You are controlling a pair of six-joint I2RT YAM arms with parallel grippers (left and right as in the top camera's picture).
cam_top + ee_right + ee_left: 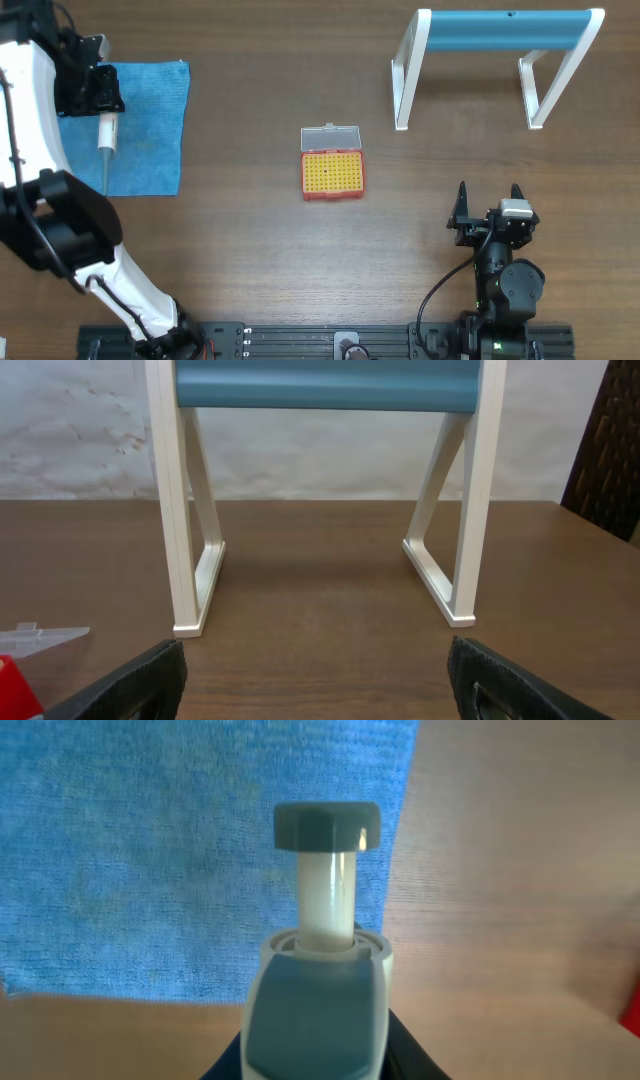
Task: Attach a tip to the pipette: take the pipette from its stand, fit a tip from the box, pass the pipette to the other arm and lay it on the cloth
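The blue woven cloth (pixel 150 125) lies at the far left of the brown wooden table (pixel 250 260); over it the left gripper (pixel 98 95) holds the grey-and-white plastic pipette (pixel 106 140); the red plastic tip box (pixel 332 176) sits mid-table; the white-legged blue-barred stand (pixel 500 35) stands at the far right; the right gripper (pixel 489 205) is before the stand, well apart from it.

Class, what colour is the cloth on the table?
Blue. The cloth shows best in the top view.
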